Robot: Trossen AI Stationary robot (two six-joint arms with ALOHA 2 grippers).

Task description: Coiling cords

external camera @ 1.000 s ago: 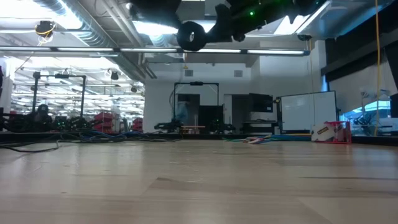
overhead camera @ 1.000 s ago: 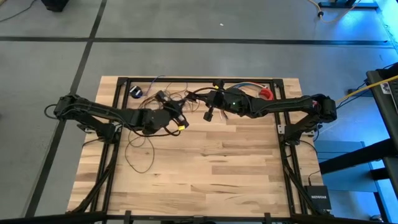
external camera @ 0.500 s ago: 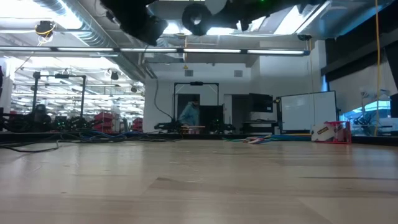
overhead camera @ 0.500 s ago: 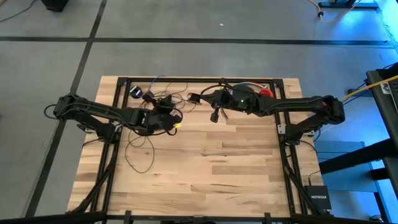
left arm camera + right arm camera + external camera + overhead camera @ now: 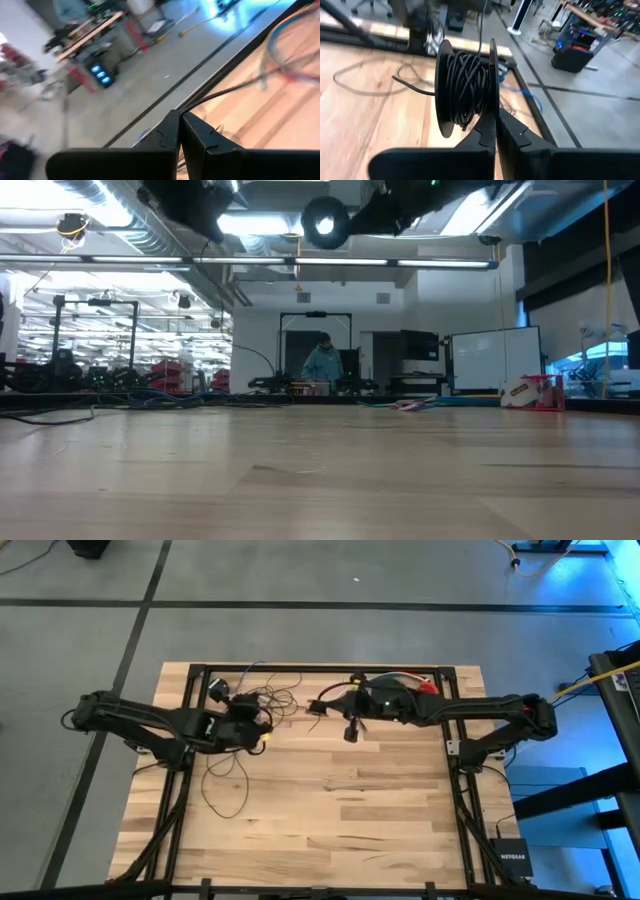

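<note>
Your left gripper (image 5: 262,730) and right gripper (image 5: 318,706) reach high toward the table's (image 5: 330,810) far edge; left jaws clenched, right jaws grasping the spool (image 5: 466,87) of cord (image 5: 228,780).

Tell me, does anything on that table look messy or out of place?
Yes. The cord is not neatly gathered: thin dark loops sprawl loose over the left part of the wooden table, tangling near the left gripper. Only part is wound tidily, on a black spool at the right gripper, raised above the table.
</note>
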